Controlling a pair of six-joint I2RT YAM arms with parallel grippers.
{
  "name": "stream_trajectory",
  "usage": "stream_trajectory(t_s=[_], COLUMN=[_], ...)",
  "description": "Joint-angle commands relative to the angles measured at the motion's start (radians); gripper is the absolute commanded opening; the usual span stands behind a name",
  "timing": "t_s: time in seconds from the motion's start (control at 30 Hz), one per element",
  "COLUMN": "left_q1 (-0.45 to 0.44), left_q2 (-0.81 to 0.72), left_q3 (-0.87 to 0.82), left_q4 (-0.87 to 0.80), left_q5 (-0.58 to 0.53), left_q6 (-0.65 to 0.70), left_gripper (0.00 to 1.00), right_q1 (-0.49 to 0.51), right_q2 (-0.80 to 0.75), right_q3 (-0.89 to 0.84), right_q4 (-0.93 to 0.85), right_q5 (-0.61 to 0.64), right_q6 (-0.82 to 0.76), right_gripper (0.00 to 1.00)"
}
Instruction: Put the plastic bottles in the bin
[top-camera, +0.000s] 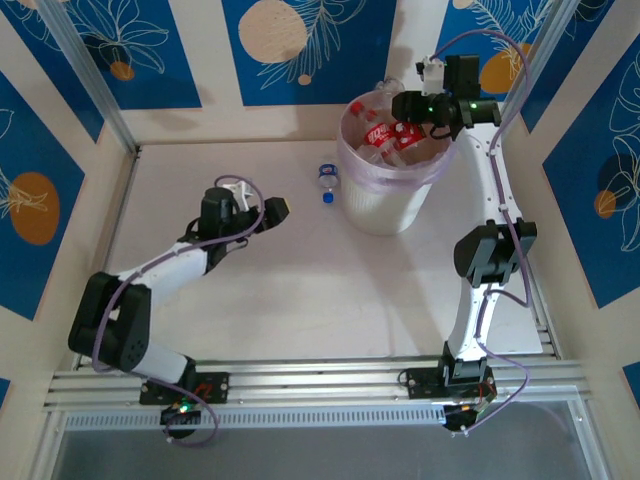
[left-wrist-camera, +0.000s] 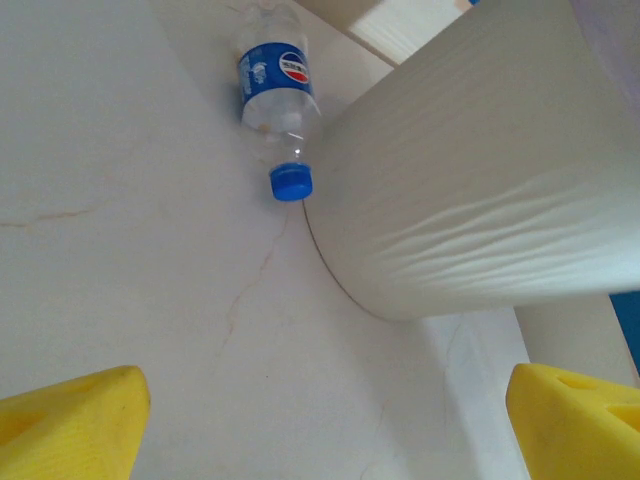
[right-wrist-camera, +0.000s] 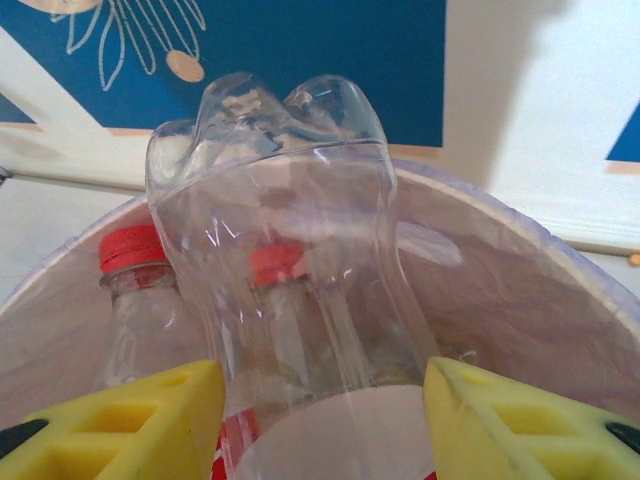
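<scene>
Here, clear dented bottle (right-wrist-camera: 290, 230) in right tool (right-wrist-camera: 325, 410), label perhaps red.

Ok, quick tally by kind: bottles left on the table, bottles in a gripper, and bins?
blue-capped bottle, lying on the table: 1
clear bottle, in the right gripper over the bin: 1
bin: 1
Total: 3, leaving out the bottles inside the bin, too jumbled to count.

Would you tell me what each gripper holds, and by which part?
The right gripper holds a bottle by its middle, base up; the left gripper holds nothing.
</scene>
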Motion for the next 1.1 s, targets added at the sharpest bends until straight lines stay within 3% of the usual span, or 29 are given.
stream_trajectory(t_s=[0.0,0.13,0.47,0.83,1.07], left_q1=[-0.012,-0.033,-0.105,-0.145,-0.17], left_q2=[0.051,0.155,0.461,0.75,0.851], left_q3=[0.093,0.202,0.554,0.876,0.981], left_q4=[-0.055,-0.111,-0.225,-0.291,-0.334], left_q5=[-0.07,-0.16,-0.257,-0.3,-0.301], left_q6=[-0.011,-0.013,0.068,0.06,0.057], left_gripper=[0.92,0.92,0.94,0.94,0.94], right_q1=[0.021,0.014,0.011,-0.016,-0.052], right_q2=[-0.04,-0.048,-0.157,-0.579,-0.79], right_q3=[-0.063,-0.032,0.051,-0.429,-0.651], right_q4=[-0.039,-0.07,-0.164,-0.063,-0.081], right_q5=[-0.11,-0.1,-0.022,0.003,0.012], right_q6=[0.035,0.032,0.003,0.057,0.133], right_gripper=[0.56,0.57,0.81,0.84,0.84])
